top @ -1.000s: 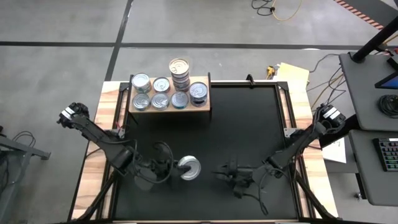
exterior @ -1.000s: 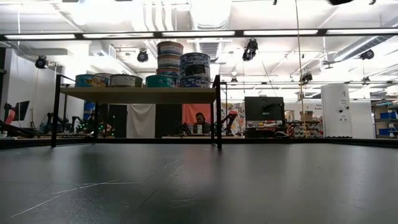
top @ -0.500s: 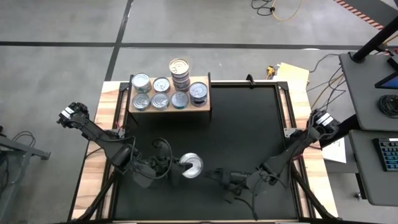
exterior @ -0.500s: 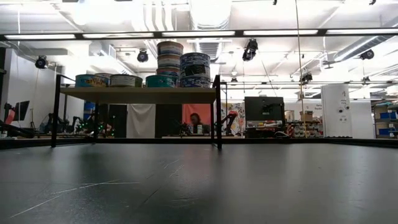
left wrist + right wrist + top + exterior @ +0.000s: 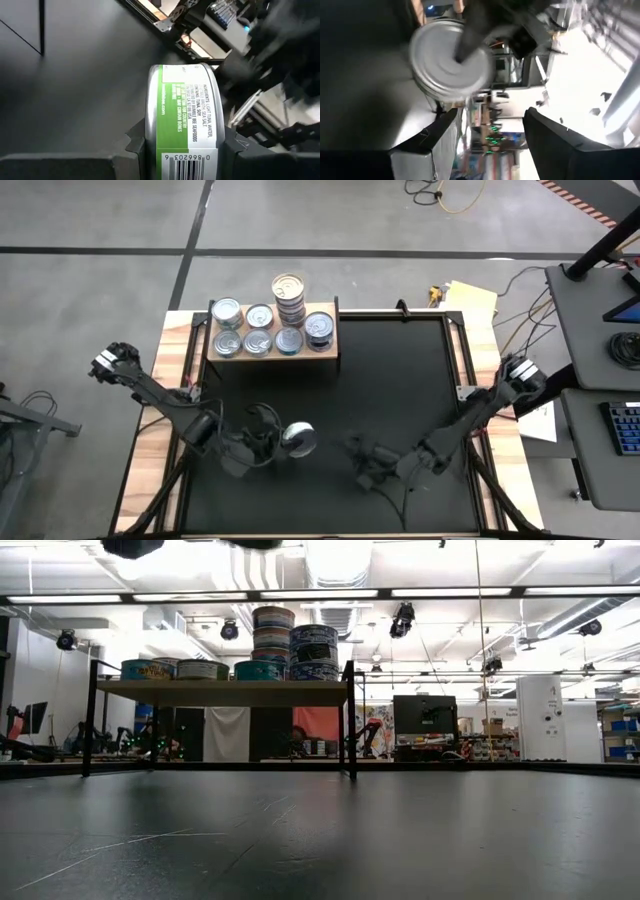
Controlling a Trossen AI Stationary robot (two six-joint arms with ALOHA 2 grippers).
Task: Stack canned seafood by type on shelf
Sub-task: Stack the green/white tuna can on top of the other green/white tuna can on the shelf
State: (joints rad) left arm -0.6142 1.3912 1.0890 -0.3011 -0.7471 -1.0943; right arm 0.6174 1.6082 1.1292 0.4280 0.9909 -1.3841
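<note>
The wooden shelf (image 5: 272,354) stands at the table's far left edge. Several cans (image 5: 258,328) sit on its top, with a tall stack (image 5: 288,290) at the back, just right of its centre; the low view shows them too (image 5: 272,640). My left gripper (image 5: 288,441) hovers over the near middle of the black table, shut on a can with a green-and-white label (image 5: 182,120). My right gripper (image 5: 352,452) stands open just right of it, fingers pointing at the can's silver end (image 5: 447,60), nothing between them. My left gripper pinches the can between its two fingers, one finger (image 5: 134,146) on each flat end. The can's labelled side wall (image 5: 182,150) lies between them, facing back along the fingers. The fingers come nearly level from the table's left. The can is on edge, lifted clear of the table.
Open black table top (image 5: 390,380) lies between the shelf and the grippers. Black posts (image 5: 350,720) flank the shelf. A yellow paper (image 5: 470,300) lies at the far right corner, and a desk with a keyboard (image 5: 625,425) stands beyond the right edge.
My left gripper has rolled about its wrist and shifted a little toward the far left, sinking slightly; the can has turned with it and stays clear of the table. My right gripper has also rolled and risen a little, still open.
</note>
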